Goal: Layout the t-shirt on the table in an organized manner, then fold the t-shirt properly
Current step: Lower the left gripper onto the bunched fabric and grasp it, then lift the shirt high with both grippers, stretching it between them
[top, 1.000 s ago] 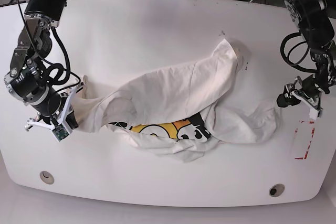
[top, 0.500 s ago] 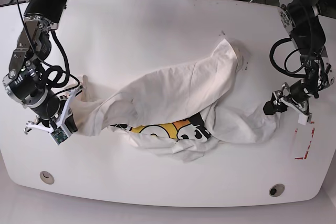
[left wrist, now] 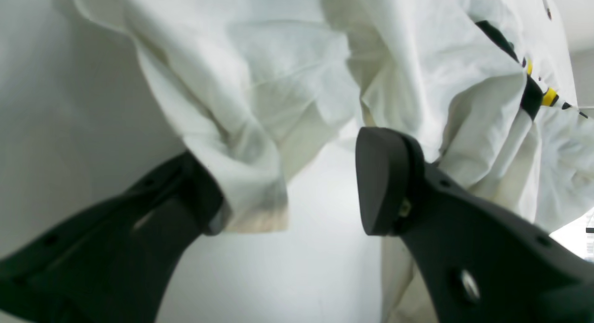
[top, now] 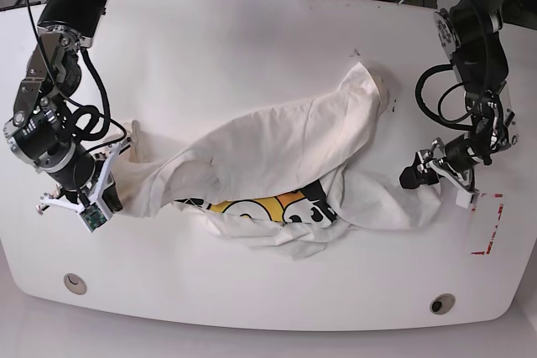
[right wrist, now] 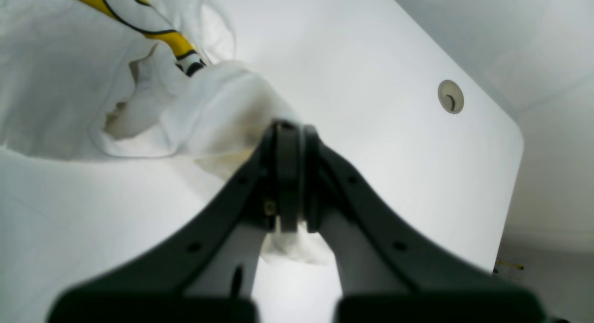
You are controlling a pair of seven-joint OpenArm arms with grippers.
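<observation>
Lying crumpled across the middle of the white surface (top: 252,39), the t-shirt (top: 285,148) bunched into a long diagonal ridge from lower left to upper right, the orange, yellow and black print (top: 268,207) peeking out beneath the folds near the front edge. Right gripper (right wrist: 290,174) at the shirt's left end in the base view, jaws pressed together and pinching a wad of white fabric, a scrap of cloth poking out below the fingertips in the right wrist view. Round grommet hole (right wrist: 450,96) set in the surface in front of that grip, near the rounded corner. Left gripper (left wrist: 290,184) at the shirt's other end, on the base view's right, jaws partly open. One folded hem edge hanging down just beside the left finger (left wrist: 185,197) in the left wrist view, seemingly touching it; other finger (left wrist: 385,179) standing in front of more cloth, contact impossible to tell. Bare surface visible in the gap between them. Red tape marks (top: 487,224) on the surface just beyond the left gripper, close to the edge. Second grommet hole (top: 441,303) near the front right corner, well apart from the shirt.
</observation>
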